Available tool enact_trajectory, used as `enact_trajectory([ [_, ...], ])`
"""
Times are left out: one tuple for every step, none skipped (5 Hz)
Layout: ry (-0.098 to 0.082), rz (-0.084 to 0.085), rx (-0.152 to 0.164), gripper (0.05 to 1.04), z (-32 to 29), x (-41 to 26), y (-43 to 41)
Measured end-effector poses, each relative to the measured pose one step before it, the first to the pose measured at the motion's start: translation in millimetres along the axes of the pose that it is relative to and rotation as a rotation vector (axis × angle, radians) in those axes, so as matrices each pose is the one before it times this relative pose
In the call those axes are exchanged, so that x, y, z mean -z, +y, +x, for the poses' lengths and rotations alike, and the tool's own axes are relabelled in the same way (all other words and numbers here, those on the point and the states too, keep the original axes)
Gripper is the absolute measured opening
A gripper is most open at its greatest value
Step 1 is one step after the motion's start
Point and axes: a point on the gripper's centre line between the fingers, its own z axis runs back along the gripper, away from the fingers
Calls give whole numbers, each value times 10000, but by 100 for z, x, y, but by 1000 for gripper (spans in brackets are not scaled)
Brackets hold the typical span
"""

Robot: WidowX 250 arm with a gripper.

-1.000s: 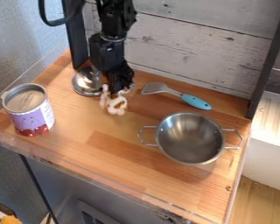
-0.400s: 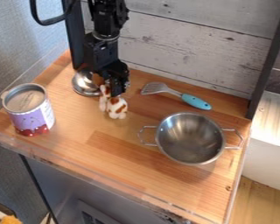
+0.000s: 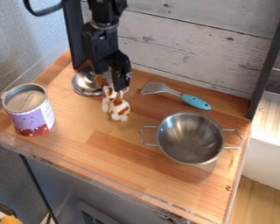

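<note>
The black gripper (image 3: 113, 82) hangs over the back left of the wooden counter, opening around a small white and brown toy animal (image 3: 119, 110). The toy's upper part is between the fingers and partly hidden by them; its lower part shows below. Whether its lowest part touches the wood, I cannot tell. Just behind and to the left, a shiny metal lid or bowl (image 3: 84, 85) is partly covered by the gripper and toy.
A purple-labelled open can (image 3: 32, 111) stands at the left. Right of the gripper lies a slotted spatula with a blue handle (image 3: 195, 102). A two-handled metal pot (image 3: 190, 138) sits at the right. A whitewashed plank wall (image 3: 189, 48) rises along the back.
The gripper has shifted slightly, a little left overall, and its wrist has turned. The toy has turned with it, its lower part now slightly further right and nearer the front.
</note>
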Motion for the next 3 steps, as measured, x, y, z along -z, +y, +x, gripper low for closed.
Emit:
enact_trajectory([
  [896,-366,-226,1001,155,-4035,-577],
  [368,-188,-11,1001,233,-1791,-51],
  [25,-17,-1,1001,14,-118,5],
])
